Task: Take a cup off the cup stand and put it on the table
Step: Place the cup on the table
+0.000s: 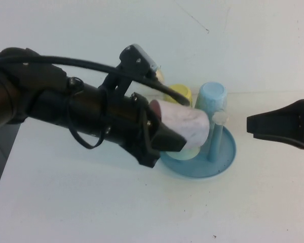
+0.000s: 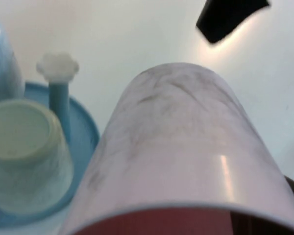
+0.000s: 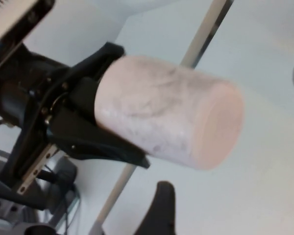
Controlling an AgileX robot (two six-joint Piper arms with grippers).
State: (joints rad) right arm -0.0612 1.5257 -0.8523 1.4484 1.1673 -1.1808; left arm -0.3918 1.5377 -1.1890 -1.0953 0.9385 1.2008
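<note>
Left gripper (image 1: 164, 132) pinching the cup (image 1: 185, 126) sideways above the cup stand (image 1: 225, 157), right gripper (image 1: 251, 125) spread, hovering right of the stand, over the table (image 1: 91, 202)

I see the cup (image 1: 185, 126) as pale pink with grey marbled speckles, its inside a deeper pink. The stand (image 1: 224, 158) is blue, its one bare peg (image 1: 219, 119) capped white. On the stand, one cup (image 1: 211, 100) is light blue, another (image 1: 179, 92) yellow, and a third (image 2: 27, 152) pale mint. Both my left gripper (image 1: 164, 139) and right gripper (image 1: 249, 125) are black. The table (image 1: 91, 202) is plain white with small dark specks.
</note>
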